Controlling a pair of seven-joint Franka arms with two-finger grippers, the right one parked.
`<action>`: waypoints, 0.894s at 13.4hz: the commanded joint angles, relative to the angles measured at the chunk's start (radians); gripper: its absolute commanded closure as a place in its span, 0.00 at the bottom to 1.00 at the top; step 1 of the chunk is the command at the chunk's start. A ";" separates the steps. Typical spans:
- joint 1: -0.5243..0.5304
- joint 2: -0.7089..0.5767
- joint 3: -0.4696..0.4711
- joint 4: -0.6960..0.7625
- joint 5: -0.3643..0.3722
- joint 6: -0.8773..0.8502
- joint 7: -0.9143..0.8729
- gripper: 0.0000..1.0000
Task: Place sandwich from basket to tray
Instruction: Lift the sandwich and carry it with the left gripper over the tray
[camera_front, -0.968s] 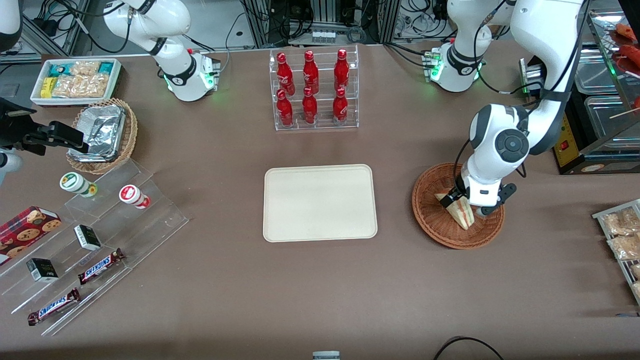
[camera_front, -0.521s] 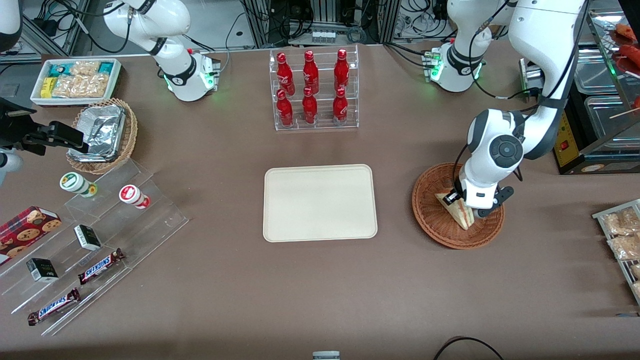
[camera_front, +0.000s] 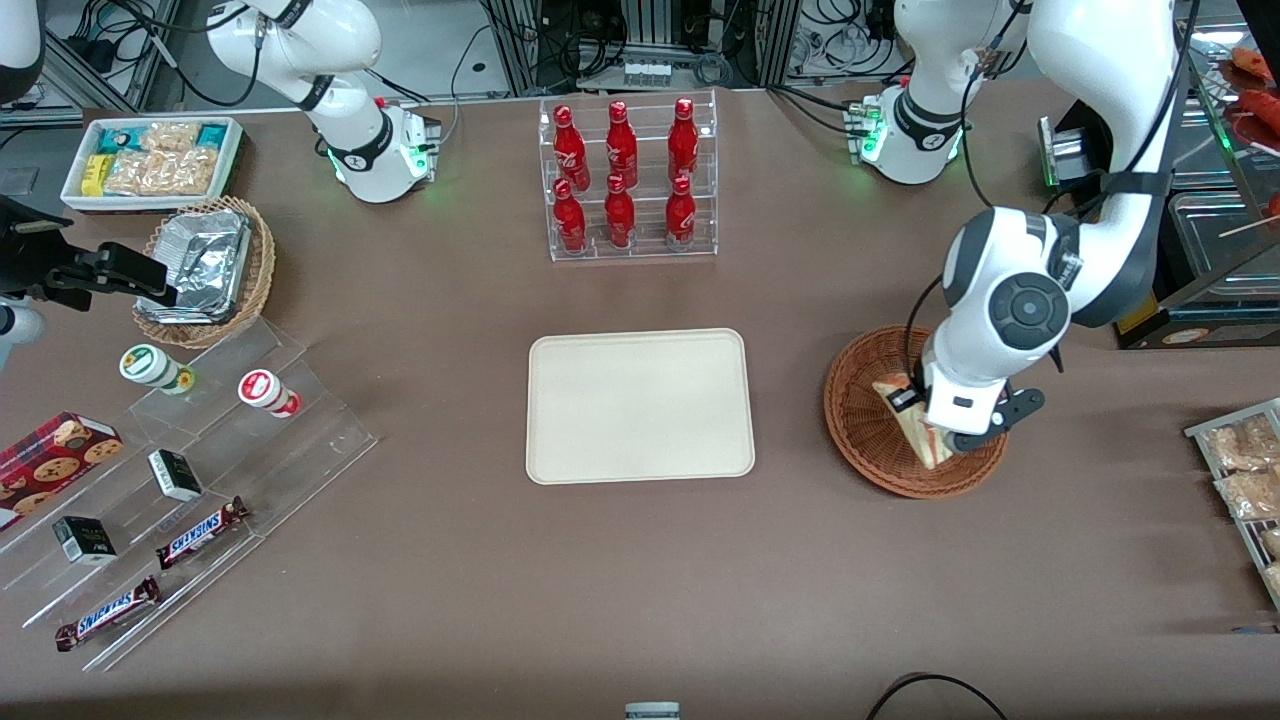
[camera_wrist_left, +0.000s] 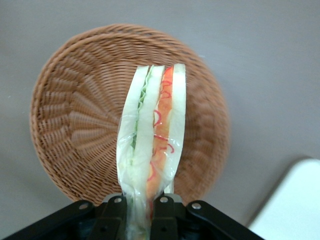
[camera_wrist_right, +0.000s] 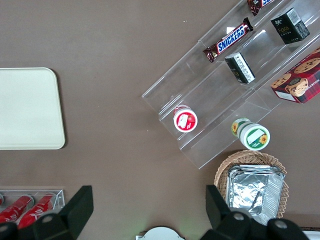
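Observation:
The sandwich (camera_front: 912, 425) is a clear-wrapped wedge of pale bread with red and green filling. My left gripper (camera_front: 935, 425) is shut on it and holds it a little above the reddish-brown wicker basket (camera_front: 862, 425). In the left wrist view the sandwich (camera_wrist_left: 152, 135) stands edge-on between my fingers (camera_wrist_left: 117, 207), with my gripper (camera_wrist_left: 141, 210) over the basket (camera_wrist_left: 75, 120), and a corner of the tray (camera_wrist_left: 295, 205) shows. The cream-beige tray (camera_front: 640, 405) lies flat at the table's middle, toward the parked arm's end from the basket; it also shows in the right wrist view (camera_wrist_right: 27, 107).
A clear rack of red bottles (camera_front: 627, 180) stands farther from the camera than the tray. A clear stepped shelf with snacks (camera_front: 190, 470), a tan basket of foil containers (camera_front: 205, 270) and a white bin of packets (camera_front: 150, 160) lie toward the parked arm's end. Packets (camera_front: 1240, 470) lie at the working arm's end.
My gripper closed in on the sandwich and has lifted it slightly off the basket floor; the arm has risen a little.

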 joint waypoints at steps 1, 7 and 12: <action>-0.082 0.053 -0.005 0.064 0.000 -0.023 0.065 1.00; -0.295 0.278 -0.017 0.315 -0.055 -0.026 0.013 1.00; -0.442 0.450 -0.017 0.505 -0.057 -0.014 -0.168 1.00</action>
